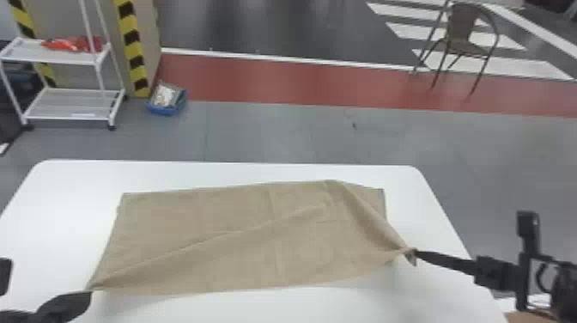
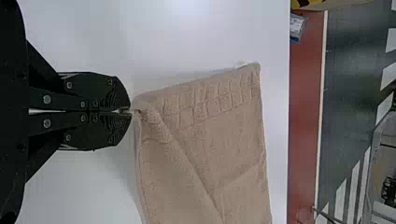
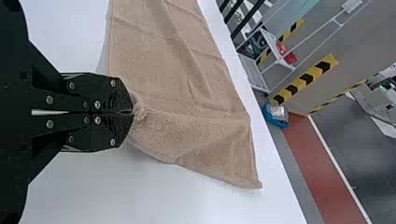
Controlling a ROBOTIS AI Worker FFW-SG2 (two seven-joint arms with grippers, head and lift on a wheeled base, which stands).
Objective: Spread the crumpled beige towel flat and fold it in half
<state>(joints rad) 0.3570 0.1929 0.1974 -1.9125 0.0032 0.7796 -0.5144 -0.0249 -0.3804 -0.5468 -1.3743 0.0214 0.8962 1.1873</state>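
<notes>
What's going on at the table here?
The robot's left gripper and right gripper are each pinching a near corner of the beige towel over the white table. The towel is largely spread out, with a long diagonal ridge and some gathering toward the right gripper, so it is not quite flat.

Black right pincer (image 1: 415, 251), round silver screws (image 3: 97, 120), squared dark bracket (image 1: 523, 275), looped cable (image 1: 539, 277)

The beige towel (image 1: 240, 245) spreads near the table's (image 1: 223, 172) far edge, left gripper (image 1: 90, 293) and right gripper (image 1: 416, 253) pinching its near corners.
</notes>
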